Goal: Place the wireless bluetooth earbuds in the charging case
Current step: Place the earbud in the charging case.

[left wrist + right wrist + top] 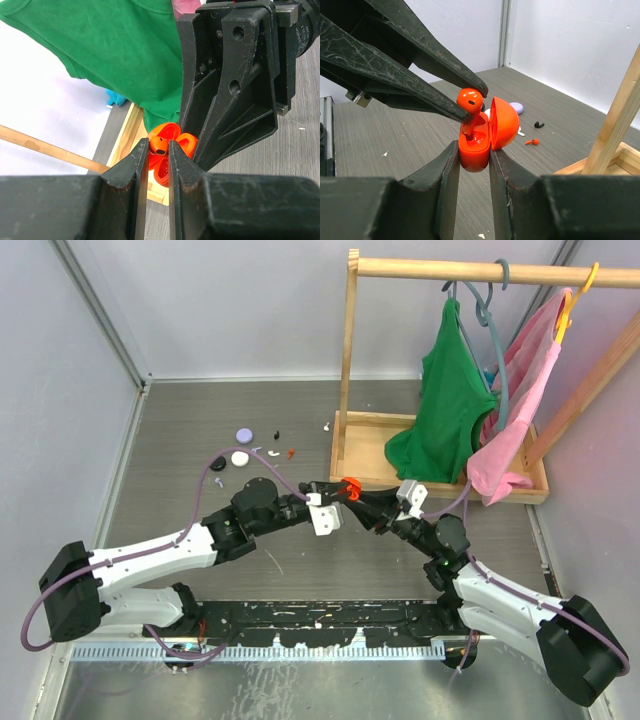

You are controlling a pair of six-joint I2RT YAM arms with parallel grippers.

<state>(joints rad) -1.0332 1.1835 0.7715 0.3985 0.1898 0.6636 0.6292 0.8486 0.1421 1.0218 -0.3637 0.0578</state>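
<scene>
Left gripper: closed on the head of the orange earbud; the two fingers pinch it from both sides.
Right gripper: clamped on the lower half of the case; it holds the case upright in the air above the table, between the two arms.
Earbud position: the stem points down into the open case and its tip seems to be inside one pocket; the head stands above the rim.
Lid: open, standing just beside the earbud head.
Step in hand: I judge it is the seating of this earbud in its pocket.
How to do it well: push slowly, straight along the stem; the right gripper should hold the case steady and not turn it; do not lean the earbud toward the lid; let go only when the head sits low in the pocket.
Risk: a tilted stem can jam on the pocket edge, or the earbud can slip from the pinch.
Others waiting: a red bud and a black bud lie on the table near a lilac disc, well apart from the case.
</scene>
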